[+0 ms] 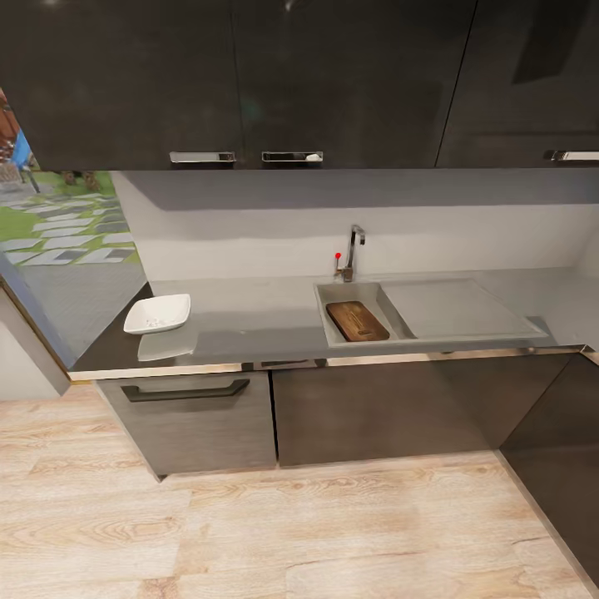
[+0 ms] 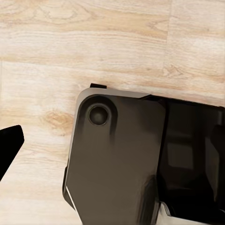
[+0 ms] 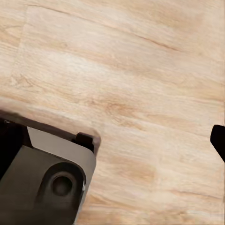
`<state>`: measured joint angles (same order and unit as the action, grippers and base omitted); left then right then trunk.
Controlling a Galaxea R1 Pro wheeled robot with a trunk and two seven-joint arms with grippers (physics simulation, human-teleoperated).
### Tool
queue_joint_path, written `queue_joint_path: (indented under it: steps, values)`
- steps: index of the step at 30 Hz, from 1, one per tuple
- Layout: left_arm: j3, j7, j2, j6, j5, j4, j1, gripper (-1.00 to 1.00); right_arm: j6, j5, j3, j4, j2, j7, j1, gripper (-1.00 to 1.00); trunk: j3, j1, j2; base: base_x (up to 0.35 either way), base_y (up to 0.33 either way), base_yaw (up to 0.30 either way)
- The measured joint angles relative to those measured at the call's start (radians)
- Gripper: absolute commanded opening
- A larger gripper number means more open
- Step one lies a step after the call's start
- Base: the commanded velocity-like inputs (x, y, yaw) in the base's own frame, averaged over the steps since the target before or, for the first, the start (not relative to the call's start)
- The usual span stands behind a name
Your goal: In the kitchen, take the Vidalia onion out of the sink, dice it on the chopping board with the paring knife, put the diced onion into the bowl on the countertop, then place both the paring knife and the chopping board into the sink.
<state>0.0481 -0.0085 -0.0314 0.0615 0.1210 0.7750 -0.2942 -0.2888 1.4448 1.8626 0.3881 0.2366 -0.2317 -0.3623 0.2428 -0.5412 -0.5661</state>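
The dark brown chopping board (image 1: 357,321) lies inside the grey sink (image 1: 331,293), under the chrome tap (image 1: 355,244) with its red-tipped knob (image 1: 338,256). I cannot make out the paring knife at this distance. The white square bowl (image 1: 158,314) sits at the left end of the countertop (image 1: 249,320), and a few tiny pale specks show inside it. The whole Vidalia onion is out of view. In the left wrist view one dark fingertip (image 2: 9,145) hangs over the wooden floor. One dark fingertip (image 3: 219,139) shows in the right wrist view too. Neither holds anything visible.
The drainboard (image 1: 453,308) lies right of the basin. Dark base cabinets (image 1: 358,412) stand under the worktop and wall cabinets (image 1: 249,83) hang above. A second cabinet run (image 1: 557,449) closes the right corner. Light wooden floor (image 1: 249,532) lies between me and the counter. My dark base (image 2: 122,159) shows below the arms.
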Motion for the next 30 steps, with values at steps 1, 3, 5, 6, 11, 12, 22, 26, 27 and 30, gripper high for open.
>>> queue_joint_path:
  steps: [1, 3, 5, 6, 11, 12, 22, 26, 27, 30]
  values:
    - [0.0, 0.0, 0.0, -0.001, 0.0, 0.0, 0.0, 1.0, 0.017, 0.008, 0.0, -0.004, 0.001, 0.001, 0.017, 1.0, 0.0, 0.0, 0.0, 0.0, 0.0, 0.0]
    - [0.001, 0.011, 0.001, -0.002, 0.0, -0.001, 0.0, 1.0, 0.061, 0.082, 0.0, -0.009, 0.001, 0.005, 0.065, 1.0, 0.0, 0.0, 0.0, 0.0, 0.0, 0.0]
    - [0.002, 0.046, 0.001, -0.004, 0.001, -0.004, 0.001, 1.0, 0.074, 0.139, 0.001, -0.01, 0.001, 0.017, 0.093, 1.0, 0.0, 0.0, 0.0, 0.0, 0.0, 0.0]
    - [0.002, 0.075, 0.001, -0.007, 0.001, -0.007, 0.002, 1.0, 0.077, 0.158, 0.001, -0.01, 0.0, 0.025, 0.109, 1.0, 0.0, 0.0, 0.0, 0.0, 0.0, 0.0]
    - [0.002, 0.125, 0.005, -0.045, 0.003, -0.057, 0.024, 1.0, 0.079, 0.245, 0.0, -0.011, -0.001, 0.04, 0.131, 1.0, 0.0, 0.0, 0.0, 0.0, 0.0, 0.0]
    - [0.002, 0.126, 0.01, -0.051, 0.002, -0.093, 0.033, 1.0, 0.079, 0.26, 0.0, -0.012, -0.002, 0.039, 0.132, 1.0, 0.0, 0.0, 0.0, 0.0, 0.0, 0.0]
    - [0.0, 0.125, 0.017, -0.048, -0.002, -0.277, 0.048, 1.0, 0.077, 0.273, -0.002, -0.015, -0.009, 0.036, 0.134, 1.0, 0.0, 0.0, 0.0, 0.0, 0.0, 0.0]
    - [-0.002, 0.124, 0.017, -0.048, -0.002, -0.357, 0.048, 1.0, 0.076, 0.272, -0.002, -0.028, -0.011, 0.037, 0.134, 1.0, 0.0, 0.0, 0.0, 0.0, 0.0, 0.0]
    - [-0.002, 0.124, 0.017, -0.048, -0.001, -0.38, 0.048, 1.0, 0.075, 0.272, -0.001, -0.029, -0.011, 0.037, 0.134, 1.0, 0.0, 0.0, 0.0, 0.0, 0.0, 0.0]
    - [-0.002, 0.123, 0.018, -0.048, -0.001, -0.441, 0.048, 1.0, 0.073, 0.272, -0.002, -0.03, -0.016, 0.037, 0.134, 1.0, 0.0, 0.0, 0.0, 0.0, 0.0, 0.0]
